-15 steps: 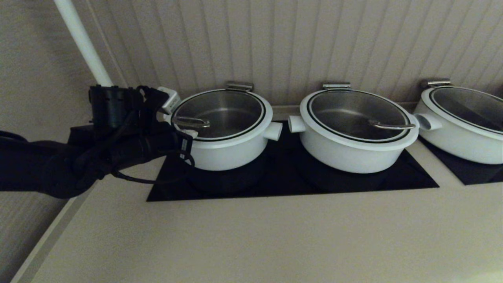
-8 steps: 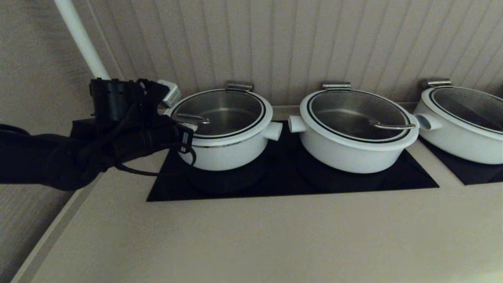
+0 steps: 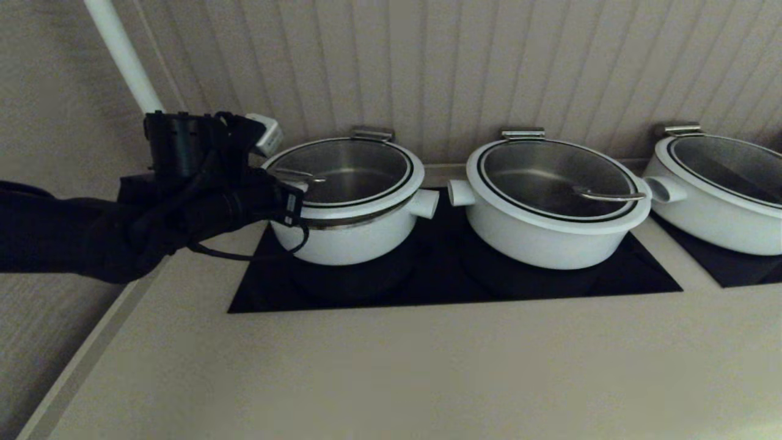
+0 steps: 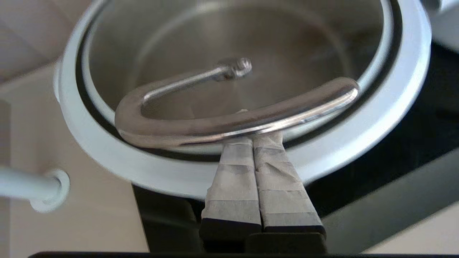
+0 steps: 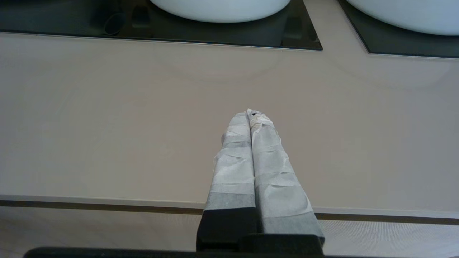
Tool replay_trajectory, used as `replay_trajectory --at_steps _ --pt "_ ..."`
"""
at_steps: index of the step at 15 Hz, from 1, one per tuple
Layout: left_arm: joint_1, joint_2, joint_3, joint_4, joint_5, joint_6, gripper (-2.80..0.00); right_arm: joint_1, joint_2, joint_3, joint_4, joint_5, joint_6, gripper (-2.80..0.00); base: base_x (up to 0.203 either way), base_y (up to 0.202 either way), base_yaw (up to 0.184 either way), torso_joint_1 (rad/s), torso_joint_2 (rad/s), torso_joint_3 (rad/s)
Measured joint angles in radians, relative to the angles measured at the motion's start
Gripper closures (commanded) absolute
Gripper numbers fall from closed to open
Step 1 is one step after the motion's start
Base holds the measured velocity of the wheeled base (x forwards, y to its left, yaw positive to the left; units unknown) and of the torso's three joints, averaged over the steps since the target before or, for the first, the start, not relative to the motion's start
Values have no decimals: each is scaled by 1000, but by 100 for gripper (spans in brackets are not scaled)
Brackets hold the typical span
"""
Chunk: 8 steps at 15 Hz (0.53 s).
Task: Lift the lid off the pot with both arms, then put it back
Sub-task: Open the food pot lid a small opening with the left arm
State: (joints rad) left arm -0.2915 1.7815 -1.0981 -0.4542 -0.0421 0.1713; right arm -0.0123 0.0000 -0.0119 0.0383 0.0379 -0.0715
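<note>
The pot (image 3: pixel 348 239) is the leftmost white pot, with its stub handle pointing right. Its glass lid (image 3: pixel 345 166) is tilted, raised at the left and front, and a steel band of the pot's rim shows beneath it. My left gripper (image 3: pixel 295 185) is at the lid's left edge. In the left wrist view its taped fingers (image 4: pixel 233 168) are pressed together and empty, and its tip (image 4: pixel 252 133) is hooked under the steel loop handle (image 4: pixel 233 123), which rests across the fingers. My right gripper (image 5: pixel 250 114) is shut and empty above the bare counter, out of the head view.
Two like white pots stand to the right, one in the middle (image 3: pixel 550 229) and one at the far right (image 3: pixel 715 208). The left two sit on a black cooktop (image 3: pixel 440 284). A white pipe (image 3: pixel 122 61) runs up the wall behind my left arm. The beige counter (image 3: pixel 397 373) lies in front.
My left gripper has risen with the loop handle on it. The lid's left side has come up off the pot, and a gap has opened under its rim.
</note>
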Motion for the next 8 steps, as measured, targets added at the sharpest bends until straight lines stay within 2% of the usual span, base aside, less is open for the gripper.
replay_trajectory --at_steps 8 --pt "0 8 -87 7 0 0 0 0 0 0 0 0 0 0 0 0 0 0 0 0"
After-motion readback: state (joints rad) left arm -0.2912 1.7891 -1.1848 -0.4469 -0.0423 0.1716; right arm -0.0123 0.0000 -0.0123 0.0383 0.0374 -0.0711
